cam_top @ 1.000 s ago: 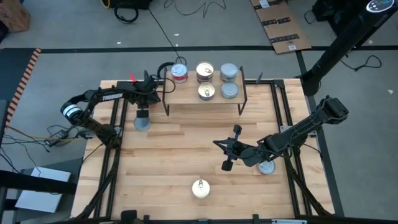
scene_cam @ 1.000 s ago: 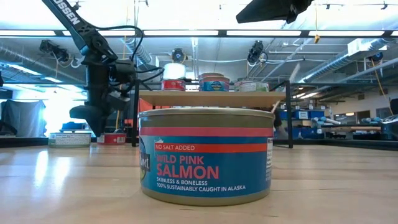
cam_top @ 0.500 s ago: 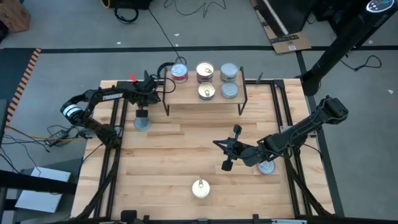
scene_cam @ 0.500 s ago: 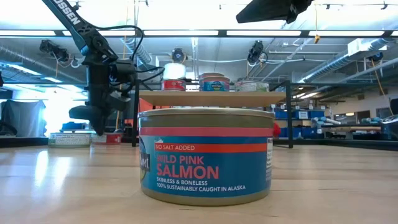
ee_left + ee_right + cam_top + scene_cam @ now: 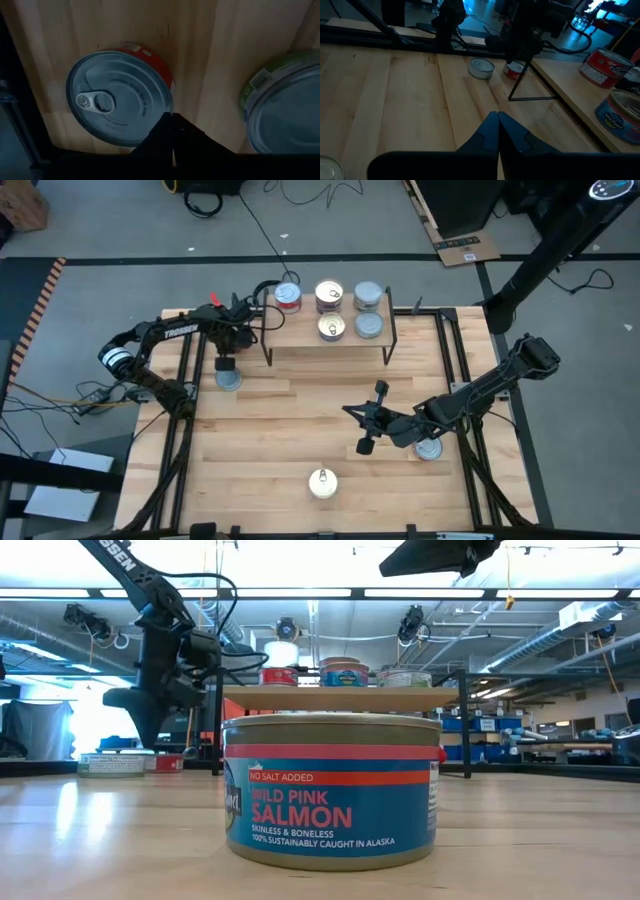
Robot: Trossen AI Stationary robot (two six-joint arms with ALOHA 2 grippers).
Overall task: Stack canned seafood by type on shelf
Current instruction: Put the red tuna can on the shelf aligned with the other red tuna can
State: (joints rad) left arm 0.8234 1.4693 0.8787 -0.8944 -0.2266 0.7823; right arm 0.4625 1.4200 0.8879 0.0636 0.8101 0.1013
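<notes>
High view first: at the far left of the slatted table [image 5: 300,430] we see the left gripper [image 5: 228,362] hanging with its fingers pressed together and nothing between them, just above two tins that sit side by side, a red-sided tin [image 5: 227,364] and a green-labelled tin [image 5: 229,380]. In the left wrist view the shut fingertips meet over the edge of the red-sided tin [image 5: 120,97], whose silver pull-tab top faces up, while the green-labelled tin [image 5: 282,107] lies just beside it, apart from it. Moving right, we find the shelf [image 5: 330,330] at the table's back edge, carrying five tins: a red one [image 5: 288,297] at its left end, two gold-topped ones [image 5: 330,295] in the middle, one behind the other, and two silver-topped ones [image 5: 369,296] at the right. Near the front edge a gold-topped salmon tin [image 5: 322,482] stands alone; it fills the low view [image 5: 332,790]. Further right, the right gripper [image 5: 363,430] hovers over bare boards, jaws closed and empty, and one more silver-topped tin [image 5: 430,448] sits partly under that arm.
</notes>
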